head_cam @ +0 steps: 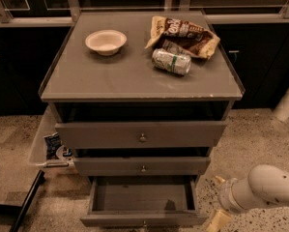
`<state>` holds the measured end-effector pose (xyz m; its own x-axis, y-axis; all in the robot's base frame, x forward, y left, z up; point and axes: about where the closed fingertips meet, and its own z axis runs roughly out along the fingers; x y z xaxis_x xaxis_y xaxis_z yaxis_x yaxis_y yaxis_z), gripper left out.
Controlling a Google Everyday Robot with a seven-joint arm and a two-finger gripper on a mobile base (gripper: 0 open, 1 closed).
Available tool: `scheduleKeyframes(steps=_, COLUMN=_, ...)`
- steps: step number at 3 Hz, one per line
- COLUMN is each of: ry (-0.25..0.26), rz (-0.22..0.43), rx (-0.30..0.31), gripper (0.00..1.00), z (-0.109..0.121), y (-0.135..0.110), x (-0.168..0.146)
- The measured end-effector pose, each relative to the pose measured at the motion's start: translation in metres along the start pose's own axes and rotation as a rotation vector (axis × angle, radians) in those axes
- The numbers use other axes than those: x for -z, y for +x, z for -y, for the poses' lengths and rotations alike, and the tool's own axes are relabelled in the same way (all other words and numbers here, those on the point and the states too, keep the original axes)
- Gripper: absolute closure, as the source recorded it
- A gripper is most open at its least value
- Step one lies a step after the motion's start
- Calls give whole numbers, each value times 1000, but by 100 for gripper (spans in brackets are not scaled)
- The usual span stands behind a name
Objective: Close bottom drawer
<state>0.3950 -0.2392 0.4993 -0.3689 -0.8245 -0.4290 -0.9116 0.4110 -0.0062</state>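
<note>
You're basically at square one here: the bottom drawer (143,198) sits pulled wide out at the foot of the cabinet (129,79), and your gripper (218,221) hangs low just off its right front corner, apparently not touching it, and it's wide open.

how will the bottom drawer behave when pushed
Probably stiff and light: the bottom drawer is a rigid box, seemingly empty. It should slide straight in; a push from the gripper, low beside its right corner, might skew it.
</note>
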Motion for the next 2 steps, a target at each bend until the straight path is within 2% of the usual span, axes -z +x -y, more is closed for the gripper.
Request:
scheduleKeyframes(steps=1, ry=44, rz=50, rx=60, gripper=0, z=7, y=9, x=-20)
scheduleKeyframes(steps=2, ry=44, rz=50, rx=60, gripper=0, z=7, y=9, x=-20)
